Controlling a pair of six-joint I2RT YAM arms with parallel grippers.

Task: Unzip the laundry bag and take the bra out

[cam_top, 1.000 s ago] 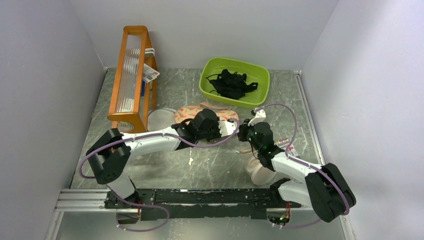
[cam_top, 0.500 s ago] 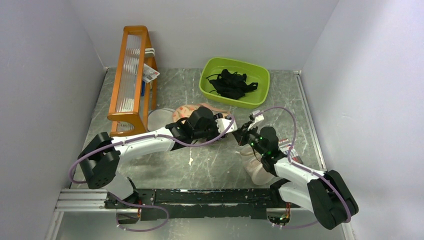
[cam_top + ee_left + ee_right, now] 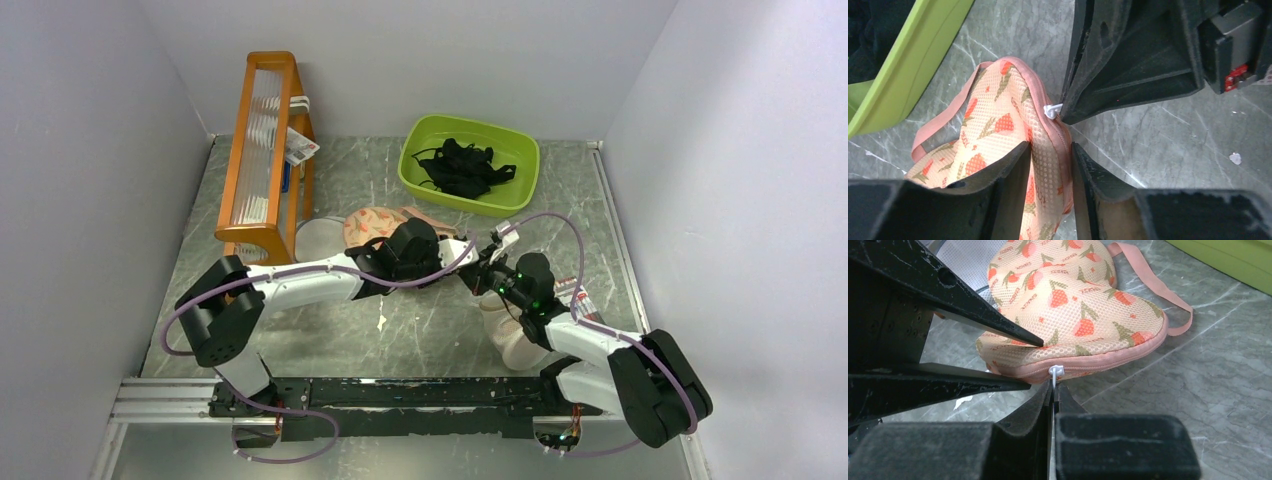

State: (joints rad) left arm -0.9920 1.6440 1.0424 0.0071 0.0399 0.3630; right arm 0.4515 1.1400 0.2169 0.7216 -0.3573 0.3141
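Left wrist view: the task is at its opening stage. The laundry bag (image 3: 993, 125) lies on the tabletop (image 3: 1198, 390) with the green tub (image 3: 913, 65) just behind it. Its pink zip reads shut along all that shows, and the bra is not visible. In my judgement both the unzipping and the removal are yet to be done. The left arm reaches low across to the bag's right end. Its hand (image 3: 1049, 152) is closing on the zip edge, 1 finger above the fabric and 1 below. At that end the white zip pull (image 3: 1056, 371) sits just right of the left hand. The right arm comes in low from the bag's right, its hand (image 3: 1053, 390) clenched on the pull, the 2 fingers pressed together with no gap.
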